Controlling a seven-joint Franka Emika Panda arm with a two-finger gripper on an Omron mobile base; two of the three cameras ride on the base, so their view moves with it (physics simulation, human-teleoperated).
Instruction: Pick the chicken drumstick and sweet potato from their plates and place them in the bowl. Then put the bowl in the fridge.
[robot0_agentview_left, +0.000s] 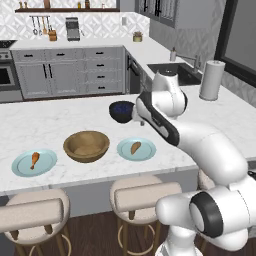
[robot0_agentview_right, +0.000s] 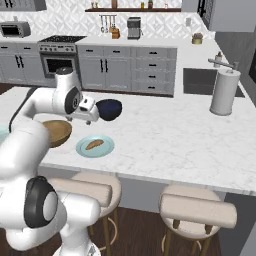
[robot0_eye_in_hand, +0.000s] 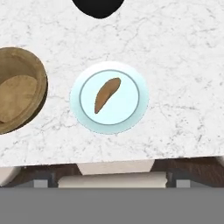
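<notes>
Stool tops edged your hand view; beyond them, near the counter's front edge, the sweet potato (robot0_eye_in_hand: 106, 95) lay diagonally on its plate (robot0_eye_in_hand: 131, 116), below your open, empty gripper (robot0_agentview_left: 136, 116).

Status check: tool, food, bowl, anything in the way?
Tool open, holding nothing. Sweet potato and chicken drumstick on plates, wooden bowl empty. Nothing blocking.

Sweet potato (robot0_agentview_right: 94, 145) on plate (robot0_agentview_right: 106, 146); wooden bowl (robot0_agentview_right: 61, 131) left; dark bowl (robot0_agentview_right: 111, 108) behind.
</notes>
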